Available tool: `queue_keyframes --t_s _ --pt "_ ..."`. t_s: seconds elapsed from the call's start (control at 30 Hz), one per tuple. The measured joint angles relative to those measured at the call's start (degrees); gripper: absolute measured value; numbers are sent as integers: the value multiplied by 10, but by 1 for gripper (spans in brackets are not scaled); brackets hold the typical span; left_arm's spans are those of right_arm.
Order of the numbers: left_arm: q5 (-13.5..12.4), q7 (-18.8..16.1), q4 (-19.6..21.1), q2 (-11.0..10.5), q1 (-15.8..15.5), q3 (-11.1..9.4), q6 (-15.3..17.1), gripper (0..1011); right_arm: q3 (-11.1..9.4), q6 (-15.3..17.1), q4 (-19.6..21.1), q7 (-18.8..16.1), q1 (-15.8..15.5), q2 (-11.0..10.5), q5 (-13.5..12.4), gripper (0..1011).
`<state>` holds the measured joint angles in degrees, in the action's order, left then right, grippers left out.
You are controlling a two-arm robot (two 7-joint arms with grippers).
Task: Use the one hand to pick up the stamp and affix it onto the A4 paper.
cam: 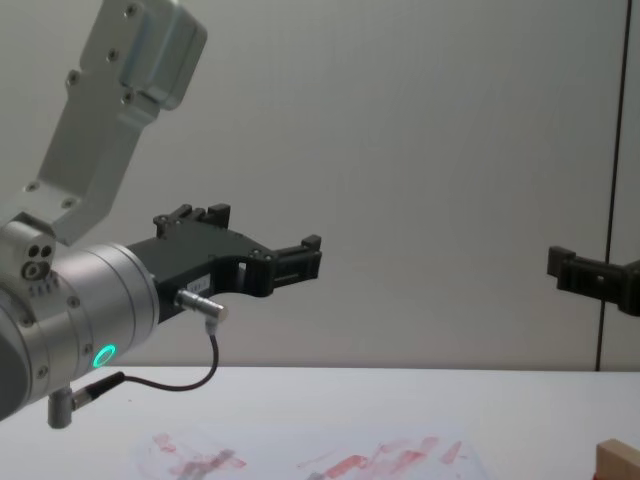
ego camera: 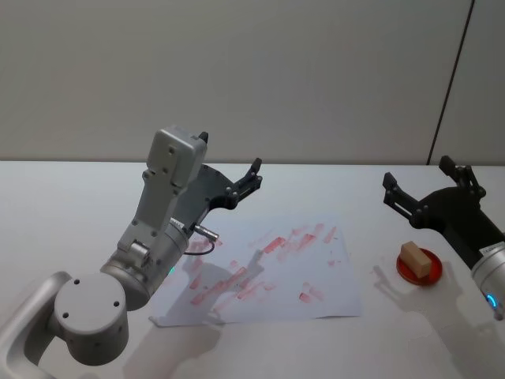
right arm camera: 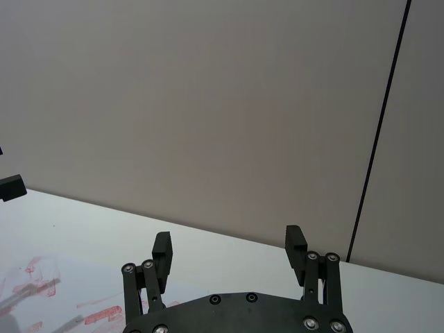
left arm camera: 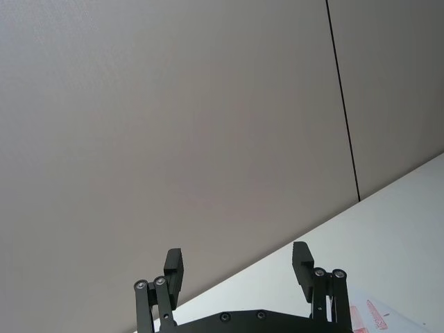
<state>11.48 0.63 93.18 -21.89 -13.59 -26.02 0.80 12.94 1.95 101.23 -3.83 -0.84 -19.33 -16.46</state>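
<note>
The stamp [ego camera: 417, 259], a pale wooden block, stands on a round red base at the right of the table; its top corner shows in the chest view [cam: 620, 461]. The A4 paper [ego camera: 276, 268], white with red smears, lies flat at the table's middle [cam: 330, 461]. My right gripper [ego camera: 418, 174] hangs open and empty above and just behind the stamp, apart from it [right arm camera: 229, 243]. My left gripper [ego camera: 230, 154] is raised over the paper's far left part, open and empty [left arm camera: 237, 260] [cam: 262, 232].
The white table [ego camera: 71, 197] runs to a plain grey wall with a dark vertical seam [ego camera: 454, 79]. My left arm's large grey joints [ego camera: 87, 316] fill the near left. A cable [cam: 190, 380] loops under the left wrist.
</note>
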Motion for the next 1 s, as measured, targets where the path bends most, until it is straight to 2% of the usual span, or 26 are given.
queue_keyframes --t_s 1.0 --pt "0 0 0 0 0 0 0 1002 0 0 0 0 0 0 0 1001"
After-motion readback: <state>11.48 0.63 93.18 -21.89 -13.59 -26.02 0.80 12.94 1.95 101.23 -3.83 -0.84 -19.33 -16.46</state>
